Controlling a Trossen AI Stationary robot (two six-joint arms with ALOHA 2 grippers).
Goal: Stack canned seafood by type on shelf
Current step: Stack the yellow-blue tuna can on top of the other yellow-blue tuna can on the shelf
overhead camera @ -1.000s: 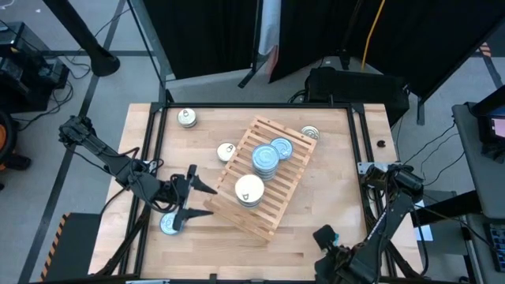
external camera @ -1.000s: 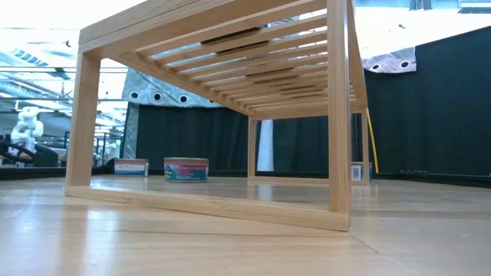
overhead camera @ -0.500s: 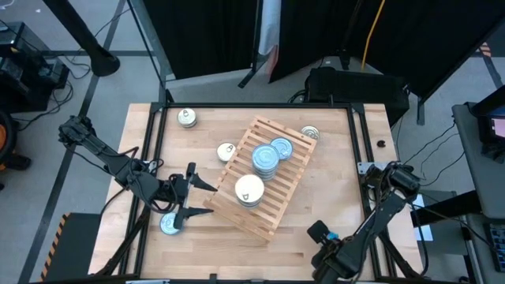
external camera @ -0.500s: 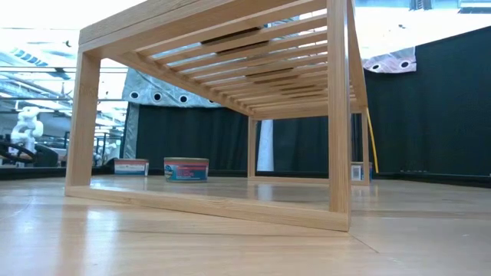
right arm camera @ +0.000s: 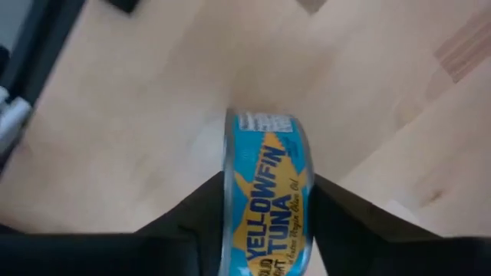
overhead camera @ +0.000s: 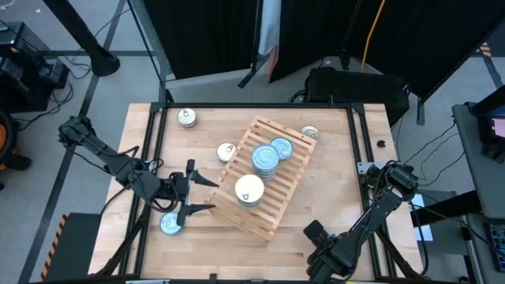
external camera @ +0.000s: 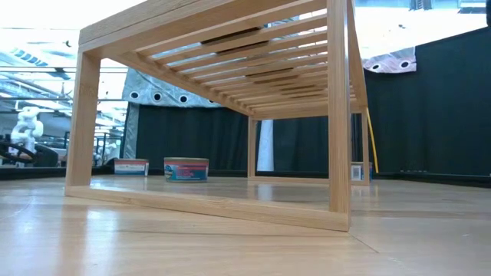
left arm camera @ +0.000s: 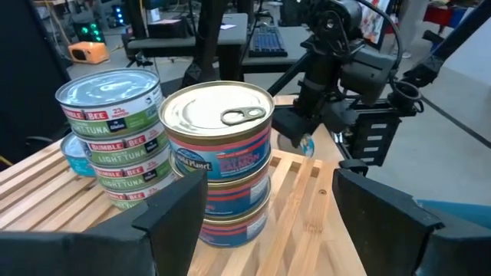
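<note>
**Four cameras, one table**

The high view looks straight down from well above, taking in the whole table (overhead camera: 316,237) with the slatted rack (overhead camera: 278,185) at frame centre and floor on every side. The low view sits at tabletop height, very near the rack (external camera: 337,115), which fills most of the frame; it faces level under the slats toward a dark curtain (external camera: 430,115). The left wrist view looks close across the rack's top (left arm camera: 307,199) at two stacks of tins (left arm camera: 219,165), the same stacks seen from above (overhead camera: 259,175). The right wrist view looks down at bare wood (right arm camera: 138,115), with a blue tin (right arm camera: 268,192) very close; which part of the table this is seems unclear.
</note>
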